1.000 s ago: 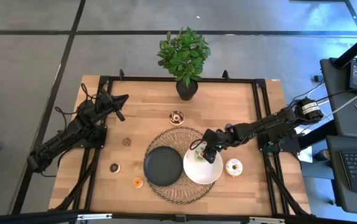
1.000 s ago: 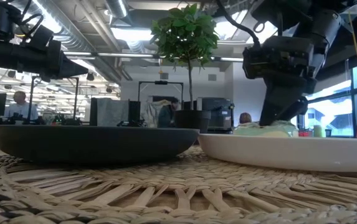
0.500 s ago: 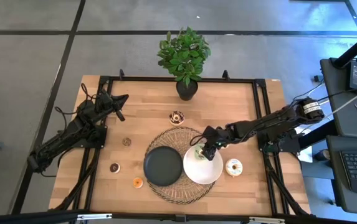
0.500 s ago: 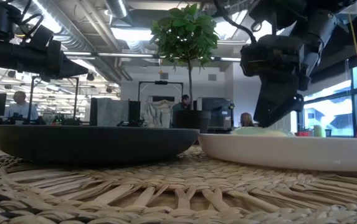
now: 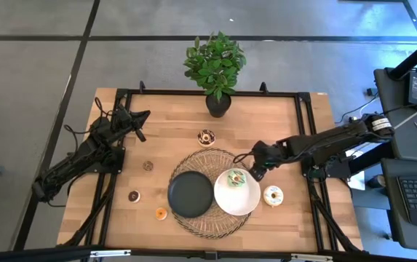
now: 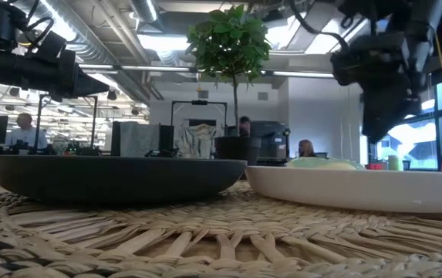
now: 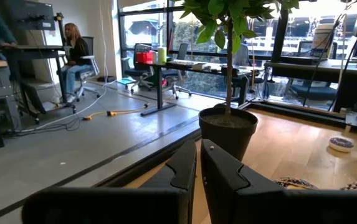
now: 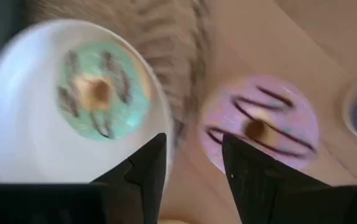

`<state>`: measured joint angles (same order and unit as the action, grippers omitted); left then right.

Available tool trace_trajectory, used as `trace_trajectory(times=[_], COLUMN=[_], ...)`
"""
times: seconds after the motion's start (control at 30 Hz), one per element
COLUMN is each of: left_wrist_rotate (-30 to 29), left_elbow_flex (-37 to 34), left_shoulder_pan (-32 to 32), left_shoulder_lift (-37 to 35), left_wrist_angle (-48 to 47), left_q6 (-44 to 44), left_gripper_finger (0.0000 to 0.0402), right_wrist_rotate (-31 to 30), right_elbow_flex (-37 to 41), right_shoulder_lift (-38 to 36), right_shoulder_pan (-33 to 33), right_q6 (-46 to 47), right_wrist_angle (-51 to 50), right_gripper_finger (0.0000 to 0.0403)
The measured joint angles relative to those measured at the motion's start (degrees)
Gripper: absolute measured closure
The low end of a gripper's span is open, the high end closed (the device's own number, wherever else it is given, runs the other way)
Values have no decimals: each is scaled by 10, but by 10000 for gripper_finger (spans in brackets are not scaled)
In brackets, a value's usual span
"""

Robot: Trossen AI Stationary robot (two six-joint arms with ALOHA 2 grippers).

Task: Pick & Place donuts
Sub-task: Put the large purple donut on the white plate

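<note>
A green-iced donut (image 5: pixel 236 178) lies flat on the white plate (image 5: pixel 230 202); it also shows in the right wrist view (image 8: pixel 95 93) and the low view (image 6: pixel 325 163). My right gripper (image 5: pixel 252 168) is open and empty, raised just off the plate's far right rim (image 8: pixel 194 165). A pink striped donut (image 8: pixel 259 127) lies on the wood beside the plate. Other donuts lie on the table: one near the pot (image 5: pixel 207 137), a small brown one (image 5: pixel 148 166), a chocolate one (image 5: pixel 134 196) and an orange one (image 5: pixel 161 213). My left gripper (image 5: pixel 141 116) is shut and waits at the far left.
A black plate (image 5: pixel 191 194) sits beside the white one on a round woven mat (image 5: pixel 208 156). A potted plant (image 5: pixel 215 69) stands at the far edge. Another donut (image 5: pixel 272 195) lies right of the white plate. People sit in the room beyond.
My right gripper has come up off the green donut and drawn back toward the table's right and far edges. The green donut stays lying on the white plate.
</note>
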<state>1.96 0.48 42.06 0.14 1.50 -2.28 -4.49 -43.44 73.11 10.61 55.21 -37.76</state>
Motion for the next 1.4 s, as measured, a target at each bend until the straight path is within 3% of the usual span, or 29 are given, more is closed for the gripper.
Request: trace_trajectory(times=[0.73,0.97,1.4], left_wrist_rotate=[0,0,0], left_elbow_flex=[0,0,0], left_shoulder_pan=[0,0,0], left_shoulder_lift=[0,0,0], left_wrist_angle=[0,0,0], left_q6=[0,0,0], left_gripper_finger=[382,382,382], right_wrist_rotate=[-22,-59,-61], right_elbow_flex=[0,0,0], right_shoulder_lift=[121,123,121], right_shoulder_pan=[-12,-22,-33], right_q6=[56,60,23], right_wrist_angle=[34,31,26], right_gripper_finger=[244,244,244])
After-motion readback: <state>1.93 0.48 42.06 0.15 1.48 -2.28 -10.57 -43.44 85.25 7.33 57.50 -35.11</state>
